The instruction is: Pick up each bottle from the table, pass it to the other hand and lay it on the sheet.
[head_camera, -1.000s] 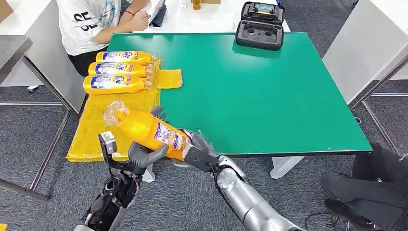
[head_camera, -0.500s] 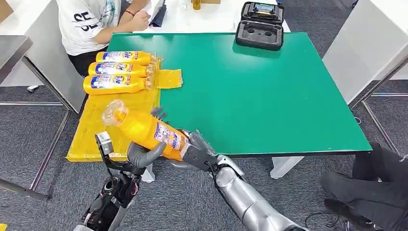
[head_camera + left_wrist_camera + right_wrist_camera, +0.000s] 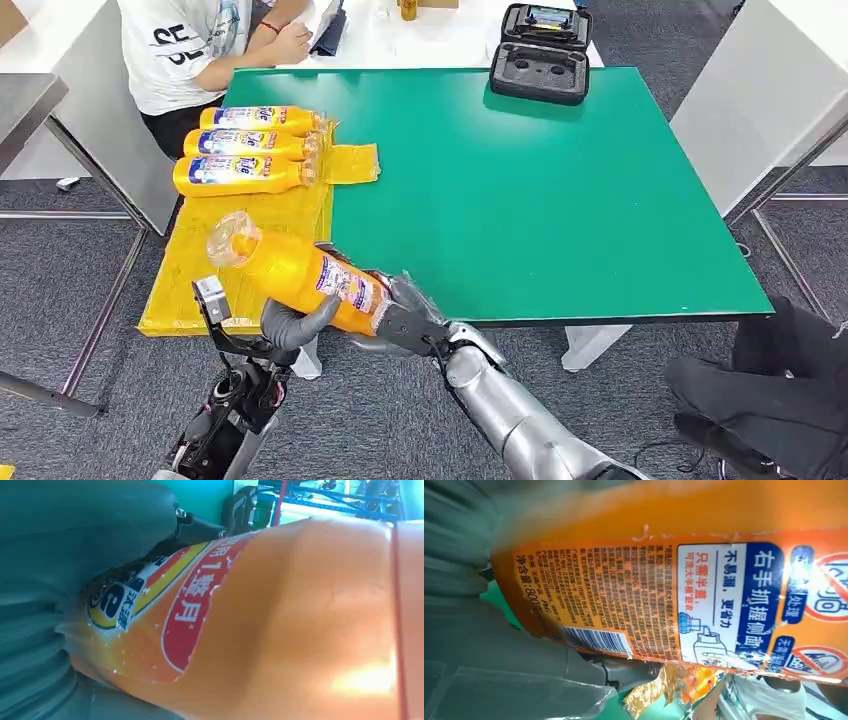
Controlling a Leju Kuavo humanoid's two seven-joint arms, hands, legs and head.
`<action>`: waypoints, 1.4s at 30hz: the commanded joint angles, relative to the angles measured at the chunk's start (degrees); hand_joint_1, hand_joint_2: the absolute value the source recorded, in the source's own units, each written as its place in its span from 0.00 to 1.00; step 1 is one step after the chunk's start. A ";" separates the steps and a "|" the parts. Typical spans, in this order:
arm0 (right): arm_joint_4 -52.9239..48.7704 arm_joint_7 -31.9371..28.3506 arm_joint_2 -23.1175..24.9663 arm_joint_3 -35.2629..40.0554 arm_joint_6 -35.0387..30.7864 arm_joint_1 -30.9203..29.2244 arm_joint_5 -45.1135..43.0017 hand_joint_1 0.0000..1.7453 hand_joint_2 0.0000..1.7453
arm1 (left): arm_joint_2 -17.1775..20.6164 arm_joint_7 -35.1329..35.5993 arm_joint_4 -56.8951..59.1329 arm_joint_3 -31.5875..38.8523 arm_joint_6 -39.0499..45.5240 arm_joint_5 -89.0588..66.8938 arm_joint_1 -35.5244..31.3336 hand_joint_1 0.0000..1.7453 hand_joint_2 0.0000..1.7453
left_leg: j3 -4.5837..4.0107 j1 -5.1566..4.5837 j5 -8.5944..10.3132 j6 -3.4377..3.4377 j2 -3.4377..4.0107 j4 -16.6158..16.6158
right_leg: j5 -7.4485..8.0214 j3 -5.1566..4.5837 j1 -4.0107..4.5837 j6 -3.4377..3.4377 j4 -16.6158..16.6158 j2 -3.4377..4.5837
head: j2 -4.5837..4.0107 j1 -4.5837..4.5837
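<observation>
Three orange bottles (image 3: 245, 146) are already lying side by side at the far end of the yellow sheet (image 3: 215, 280), caps toward the green table (image 3: 540, 200). No bottle is standing on the green top, so this looks like the last one.

The fourth bottle (image 3: 300, 275) is being held in the air over the near corner of the sheet, tilted, clear cap up and away toward the left. Both hands are on it: the right hand (image 3: 405, 320) is gripping the base end, the left hand (image 3: 295, 322) is wrapping its thumb and fingers around the middle. Handover appears mid-way; release by the right hand and laying down are left.

Open sheet is lying between the held bottle and the row. The sheet's near edge is hanging off the table corner, close under the hands. A seated person (image 3: 200, 50) and a black case (image 3: 540, 55) are at the far side, well apart.
</observation>
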 commanded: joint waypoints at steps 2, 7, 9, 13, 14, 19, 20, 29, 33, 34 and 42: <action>4.72 0.35 -0.78 1.66 0.19 -2.43 0.15 0.95 1.00 | 0.52 0.10 0.30 -0.71 -0.42 0.17 -1.59 1.00 1.00 | 0.39 0.13 -0.16 -0.16 0.01 0.00 | -0.14 0.42 0.13 -0.14 -0.05 0.00 | 0.00 0.00; 3.85 -0.06 -0.63 1.26 -0.39 -1.42 -0.21 0.01 1.00 | 0.66 0.03 0.22 -0.35 0.25 0.08 -1.37 1.00 1.00 | 0.47 0.16 -0.19 -0.17 0.01 -0.02 | -0.16 0.51 0.17 -0.16 -0.10 -0.01 | 0.00 0.00; 2.54 -0.05 -0.50 0.34 -2.01 -1.03 -0.77 0.00 1.00 | 0.73 -0.17 -0.27 -0.13 0.85 -0.18 -0.97 1.00 1.00 | 0.25 0.09 -0.10 -0.10 -0.01 -0.02 | -0.09 0.27 0.09 -0.09 -0.06 -0.02 | 0.00 0.00; -0.96 -0.04 -1.03 -0.52 -2.61 -0.40 -1.73 0.00 0.00 | 1.03 -0.26 -0.79 0.02 1.86 -0.88 -0.91 1.00 1.00 | 0.25 0.09 -0.11 -0.11 0.00 -0.01 | -0.09 0.27 0.09 -0.10 -0.05 -0.01 | 0.00 0.02; -1.44 -0.06 -1.16 -0.55 -2.59 -0.30 -1.80 0.00 0.00 | 1.02 -0.28 -0.73 0.12 2.01 -0.95 -1.04 1.00 1.00 | 0.10 0.05 -0.05 -0.07 0.01 -0.01 | -0.04 0.10 0.05 -0.07 -0.03 0.00 | 0.00 -0.02; -6.87 -0.17 -1.87 -1.53 -3.40 1.14 -2.99 0.00 0.00 | 1.34 -0.40 -1.26 1.01 3.53 -2.08 -1.30 1.00 1.00 | 0.25 0.11 -0.11 -0.13 -0.01 0.01 | -0.10 0.27 0.11 -0.12 -0.03 -0.03 | 0.00 0.00; -8.15 -0.23 -2.01 -1.66 -3.27 1.60 -3.26 0.00 0.00 | 1.44 -0.38 -1.29 1.00 3.73 -2.39 -1.36 1.00 1.00 | 0.16 0.07 -0.07 -0.10 -0.03 0.00 | -0.07 0.17 0.07 -0.09 -0.03 -0.04 | 0.00 0.02; -14.09 -1.07 -3.07 -2.20 -2.22 3.84 -4.60 0.00 0.00 | 2.00 -1.12 -0.70 1.54 6.81 -5.34 -2.50 1.00 1.00 | 0.08 0.04 -0.02 -0.06 -0.04 -0.02 | -0.04 0.08 0.04 -0.06 -0.03 -0.05 | 0.00 0.02; -16.68 -1.06 -3.87 -2.31 -2.23 5.33 -4.75 0.00 0.00 | 3.80 -2.12 0.07 3.41 13.56 -10.21 -4.55 1.00 1.00 | 0.15 0.09 -0.06 -0.11 -0.07 0.01 | -0.07 0.18 0.10 -0.10 -0.03 -0.08 | 0.00 0.02; -16.73 -1.06 -3.88 -2.31 -2.23 5.35 -4.75 0.00 0.00 | 4.00 -2.13 0.10 3.58 13.58 -10.20 -4.69 1.00 1.00 | 0.18 0.10 -0.07 -0.12 -0.04 0.01 | -0.07 0.19 0.11 -0.11 -0.02 -0.05 | 0.00 0.00; -20.97 -0.89 -4.07 -3.69 -2.15 7.28 -5.86 0.00 0.00 | 7.31 -3.02 6.33 7.75 33.30 -24.98 -9.88 1.00 1.00 | 0.05 0.05 0.00 -0.06 0.00 -0.02 | -0.01 0.03 0.04 -0.06 -0.02 -0.01 | 0.00 0.00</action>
